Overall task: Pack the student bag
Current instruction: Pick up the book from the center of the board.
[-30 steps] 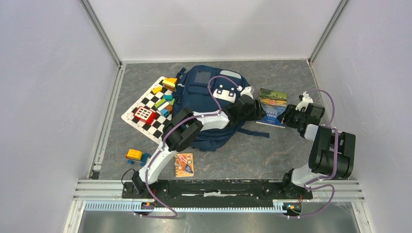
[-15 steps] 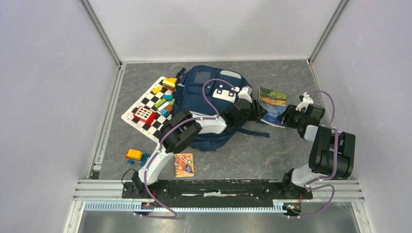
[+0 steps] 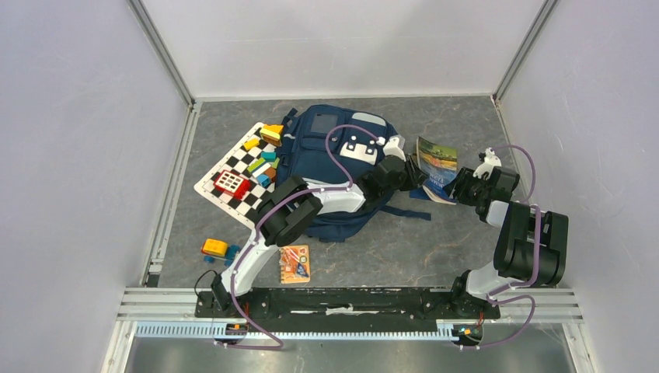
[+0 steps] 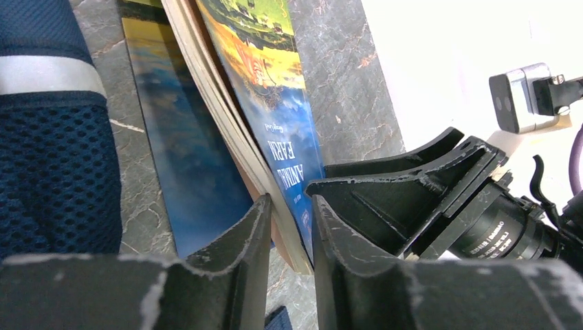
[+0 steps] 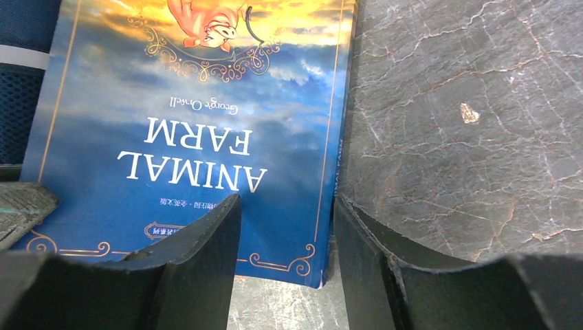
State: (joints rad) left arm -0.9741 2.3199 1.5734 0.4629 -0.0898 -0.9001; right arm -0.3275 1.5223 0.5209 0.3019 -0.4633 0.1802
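The student bag, a navy backpack, lies flat at the middle back; its mesh side with a grey stripe shows in the left wrist view. To its right is a blue "Animal Farm" book, tilted up on one long edge. My left gripper reaches over the bag and is shut on the book's lower corner; its page block sits between the jaws. My right gripper is open at the book's right side. Its fingers straddle the cover's lower corner, its right finger against the book's edge.
A checkered mat with several coloured blocks lies left of the bag. An orange toy and a small orange card pack lie near the front left. A bag strap trails on the floor. Walls enclose the floor; the right one is close to the right arm.
The book lay flat a second ago; now its left edge is raised and it looks narrower from above. The left gripper has closed on it. The right gripper has hardly moved.
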